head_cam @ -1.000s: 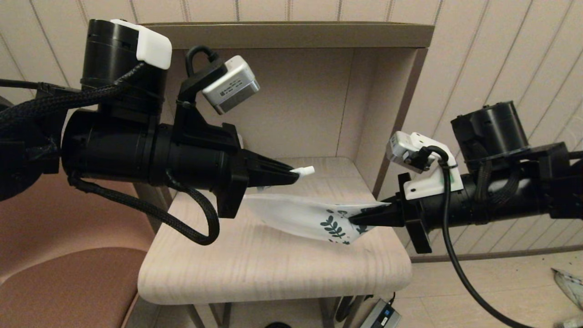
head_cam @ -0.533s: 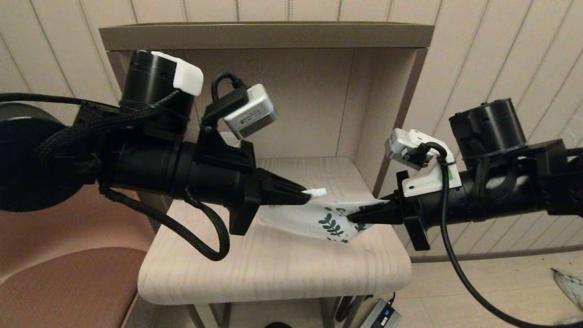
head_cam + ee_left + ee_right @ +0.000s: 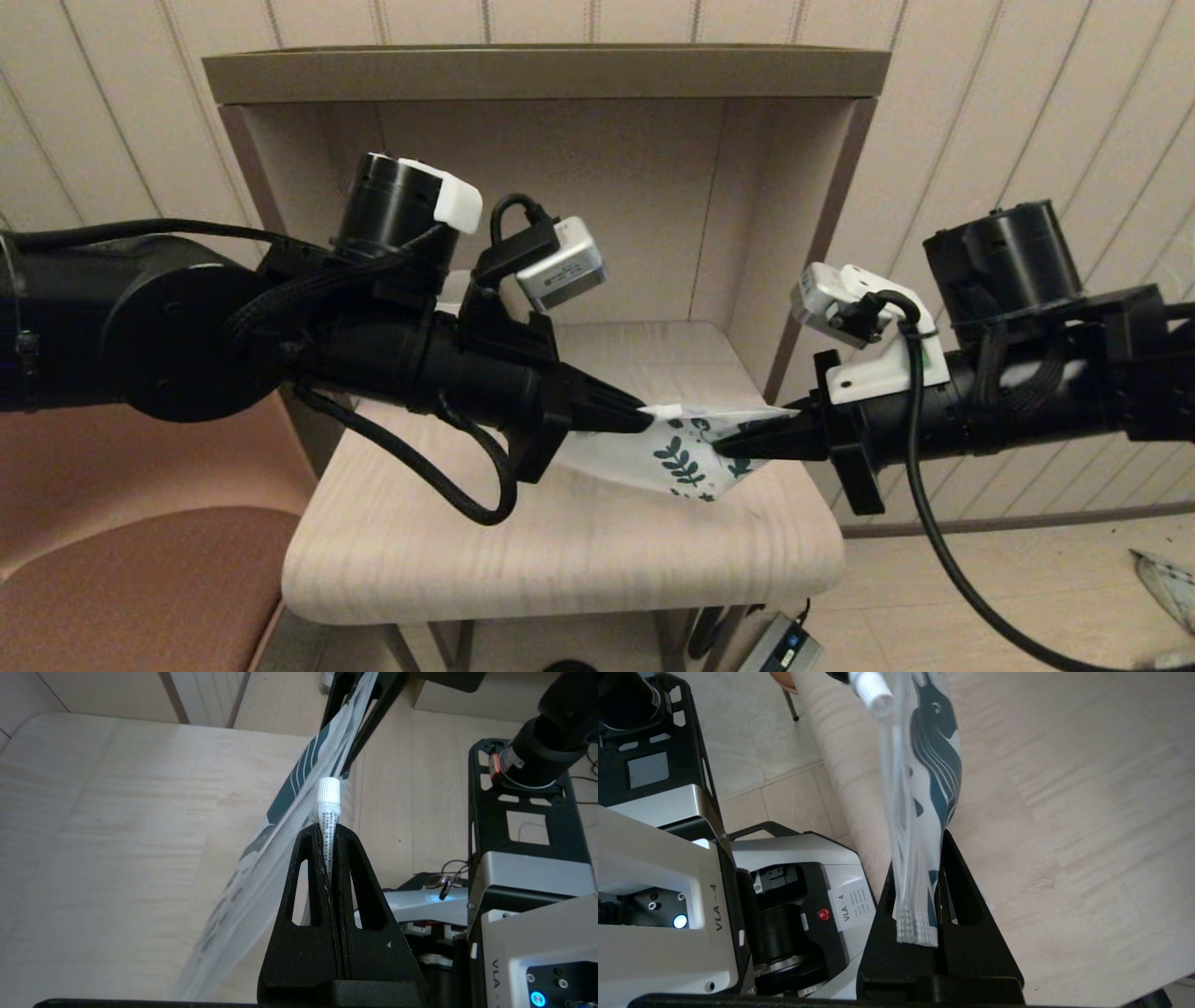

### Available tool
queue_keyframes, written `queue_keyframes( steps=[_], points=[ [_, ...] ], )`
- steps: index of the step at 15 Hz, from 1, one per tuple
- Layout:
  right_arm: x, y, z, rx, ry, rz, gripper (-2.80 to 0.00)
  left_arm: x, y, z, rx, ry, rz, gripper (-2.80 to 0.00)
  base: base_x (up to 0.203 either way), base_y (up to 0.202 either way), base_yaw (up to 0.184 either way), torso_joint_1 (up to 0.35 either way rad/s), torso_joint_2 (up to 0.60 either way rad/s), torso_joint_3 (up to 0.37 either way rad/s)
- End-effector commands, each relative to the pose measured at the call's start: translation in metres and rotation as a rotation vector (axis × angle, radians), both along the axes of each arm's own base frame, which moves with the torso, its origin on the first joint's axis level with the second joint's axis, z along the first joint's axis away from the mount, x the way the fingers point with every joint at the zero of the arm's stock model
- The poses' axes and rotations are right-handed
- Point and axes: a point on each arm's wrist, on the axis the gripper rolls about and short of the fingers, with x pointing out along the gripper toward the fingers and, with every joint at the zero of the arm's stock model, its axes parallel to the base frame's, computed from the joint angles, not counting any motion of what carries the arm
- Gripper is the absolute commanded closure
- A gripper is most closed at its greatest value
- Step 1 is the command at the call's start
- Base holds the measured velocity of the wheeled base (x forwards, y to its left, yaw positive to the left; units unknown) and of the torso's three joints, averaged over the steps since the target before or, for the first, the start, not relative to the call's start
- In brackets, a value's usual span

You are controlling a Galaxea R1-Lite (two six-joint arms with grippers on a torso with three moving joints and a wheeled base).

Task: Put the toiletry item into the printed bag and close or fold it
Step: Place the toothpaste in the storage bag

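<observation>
While the flat white soft pouch with dark teal leaf prints [image 3: 667, 455] is held up above the pale wood-grain desk [image 3: 523, 551], its printed end is clamped between the closed fingers of the right tool [image 3: 724, 449], which comes in from the right side of the head view. In the right wrist view the ribbed white zip edge of the pouch [image 3: 920, 812] is seen pinched in that tool [image 3: 917, 914], the rest of the pouch hanging edge-on away from it.

The small slim white tube with a narrow ribbed cap [image 3: 327, 812] is gripped by the closed left tool [image 3: 328, 833] at its flat printed part, with the cap end left protruding beyond the fingertips. In the head view the left tool [image 3: 644, 418] is met tip to tip with the upper edge of the pouch, and only a small white piece of the tube [image 3: 667, 411] is visible there.

The coming move is judged to turn on one relation: the long axis of the tube is pointed cap-first towards the right tool, along the upper edge of the pouch, and the cap lies just beside the pouch wall. Whether the cap is already inside the mouth or only alongside it cannot be told. The tube is not yet judged to be released.
</observation>
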Motion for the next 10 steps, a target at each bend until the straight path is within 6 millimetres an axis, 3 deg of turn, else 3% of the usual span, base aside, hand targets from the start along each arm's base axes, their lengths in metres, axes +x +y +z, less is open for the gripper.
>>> queue_keyframes(
  steps=[1,10],
  points=[
    [-0.001,0.000,0.000,0.001,-0.002,0.007,0.00,0.004,-0.003,-0.004,0.006,0.008,-0.004,0.00,0.000,0.000,0.000,0.000,0.00,0.000],
    [-0.008,0.003,0.000,0.008,0.003,0.037,0.00,0.010,-0.006,0.006,-0.016,-0.022,0.000,0.00,0.000,0.000,0.000,0.000,0.00,0.000]
  ],
)
